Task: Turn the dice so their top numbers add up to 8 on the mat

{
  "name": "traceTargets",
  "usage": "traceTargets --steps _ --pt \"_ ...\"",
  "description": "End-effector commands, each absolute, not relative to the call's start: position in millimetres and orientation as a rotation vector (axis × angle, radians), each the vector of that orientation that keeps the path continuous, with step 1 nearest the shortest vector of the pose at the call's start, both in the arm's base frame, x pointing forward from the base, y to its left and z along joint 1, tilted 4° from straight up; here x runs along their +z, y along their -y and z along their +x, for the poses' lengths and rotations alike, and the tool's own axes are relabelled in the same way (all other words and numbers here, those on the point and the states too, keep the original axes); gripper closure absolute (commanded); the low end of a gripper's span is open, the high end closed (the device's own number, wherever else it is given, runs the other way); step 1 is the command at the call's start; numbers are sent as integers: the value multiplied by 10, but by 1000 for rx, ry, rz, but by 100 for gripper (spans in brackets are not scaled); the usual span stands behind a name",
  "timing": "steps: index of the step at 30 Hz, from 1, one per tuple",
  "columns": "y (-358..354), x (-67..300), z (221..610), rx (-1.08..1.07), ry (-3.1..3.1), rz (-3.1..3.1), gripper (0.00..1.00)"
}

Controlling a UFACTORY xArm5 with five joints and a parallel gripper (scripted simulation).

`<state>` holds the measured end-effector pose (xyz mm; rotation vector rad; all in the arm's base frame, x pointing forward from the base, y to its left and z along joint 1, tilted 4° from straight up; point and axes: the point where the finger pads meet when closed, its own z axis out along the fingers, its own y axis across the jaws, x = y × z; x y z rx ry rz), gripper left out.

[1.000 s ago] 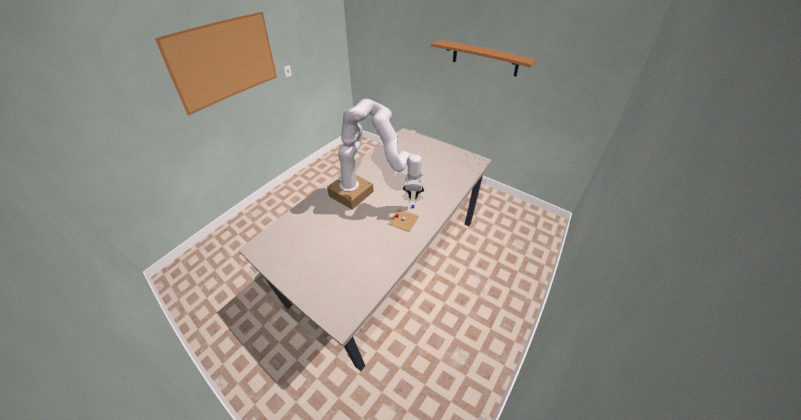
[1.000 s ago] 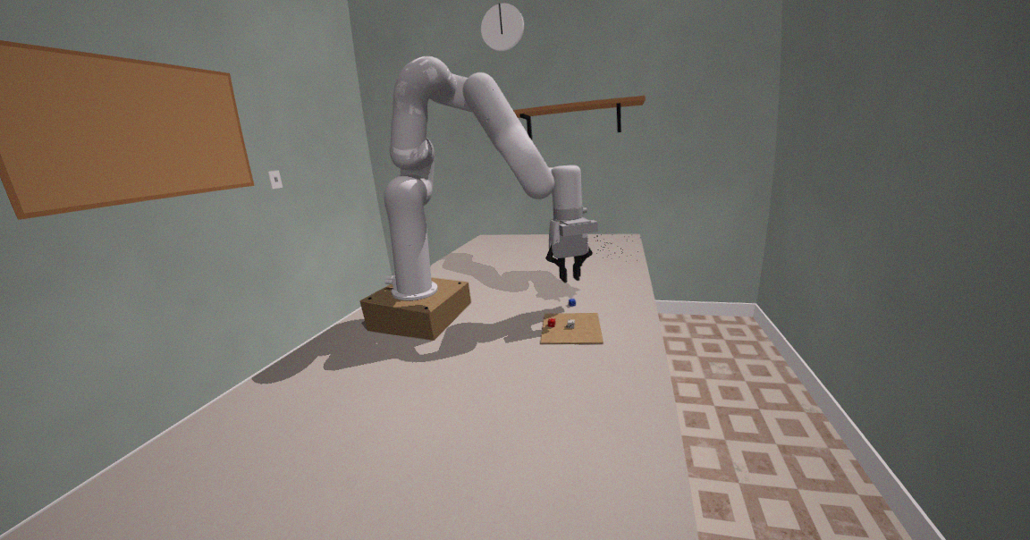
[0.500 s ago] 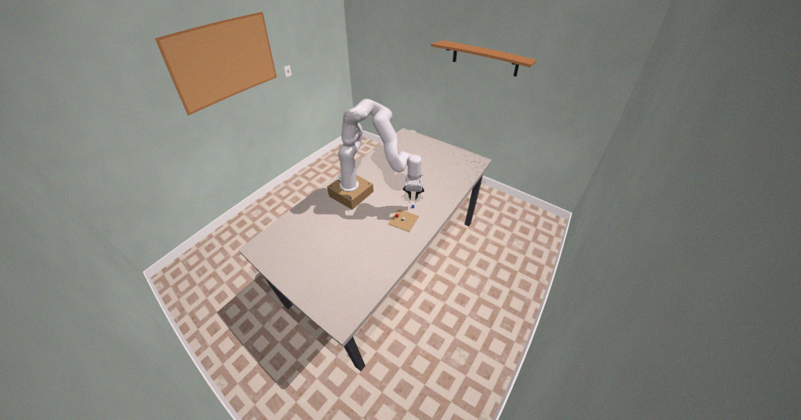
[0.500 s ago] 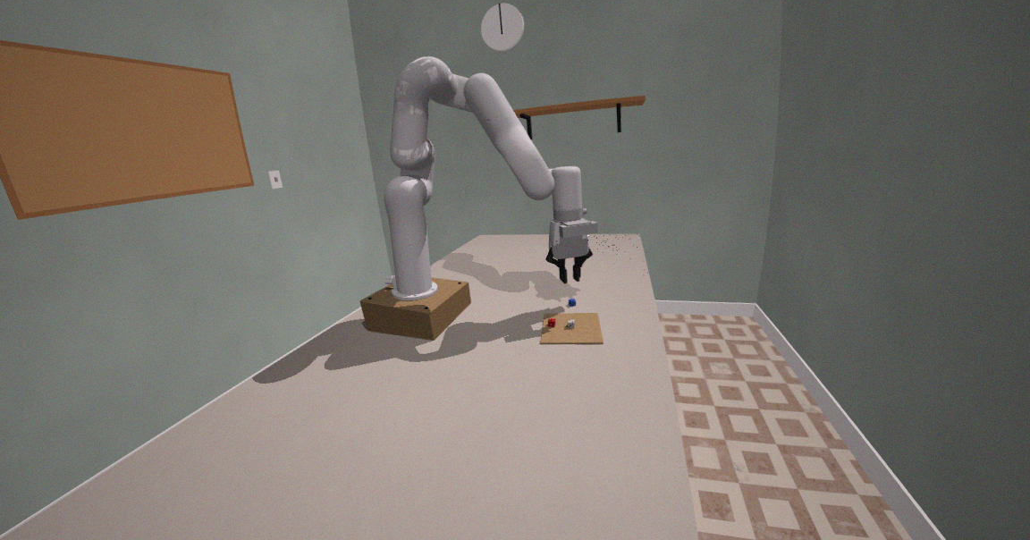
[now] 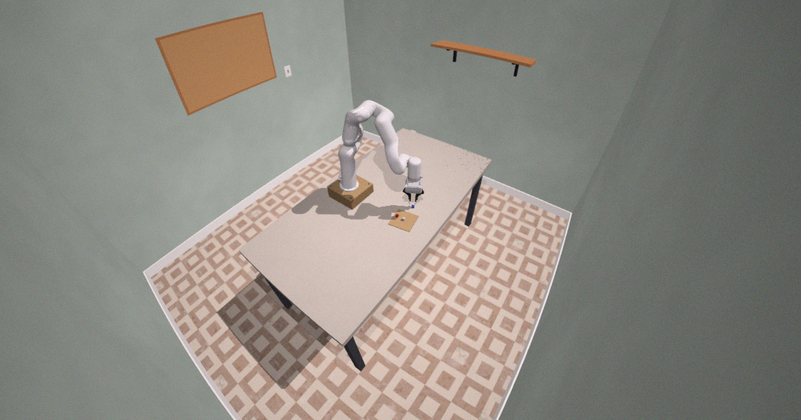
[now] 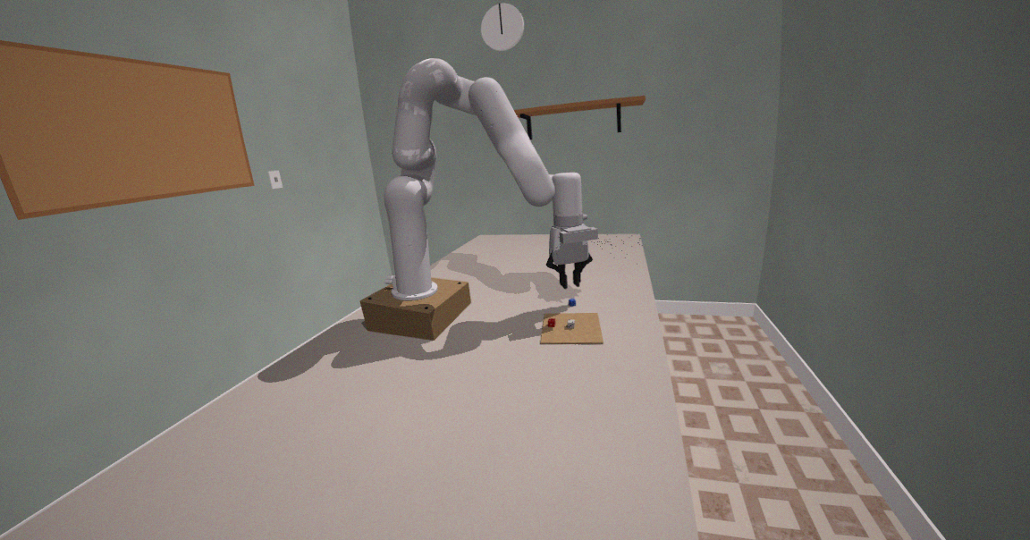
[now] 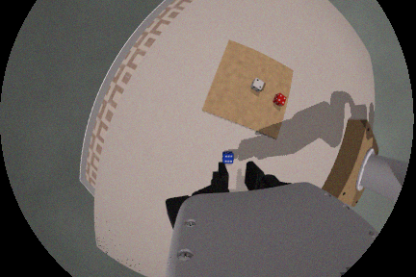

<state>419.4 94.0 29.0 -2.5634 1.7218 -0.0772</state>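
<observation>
A blue die (image 5: 413, 206) (image 6: 571, 302) (image 7: 227, 156) lies on the bare table just off the far edge of the tan mat (image 5: 407, 224) (image 6: 586, 335) (image 7: 231, 87). A red die (image 5: 396, 214) (image 6: 551, 322) (image 7: 280, 100) sits on the mat near its left edge and a white die near its middle, a little apart. Their top numbers are too small to read. My gripper (image 5: 414, 197) (image 6: 570, 282) (image 7: 234, 172) points straight down and hangs a short way above the blue die. Its fingers are narrowed with a small gap and hold nothing.
The arm's wooden base block (image 5: 350, 192) (image 6: 414, 309) stands on the table to the left of the mat. The table's right edge (image 6: 659, 335) runs close beside the mat, with checkered floor below.
</observation>
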Motion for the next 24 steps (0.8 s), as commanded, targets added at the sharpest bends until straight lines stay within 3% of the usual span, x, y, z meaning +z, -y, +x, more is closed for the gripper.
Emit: traceTargets --steps 1,24 --pt "-944 248 4214 -81 -1720 -2561 69" --pt "-948 -15 4235 -81 -1720 -2561 69"
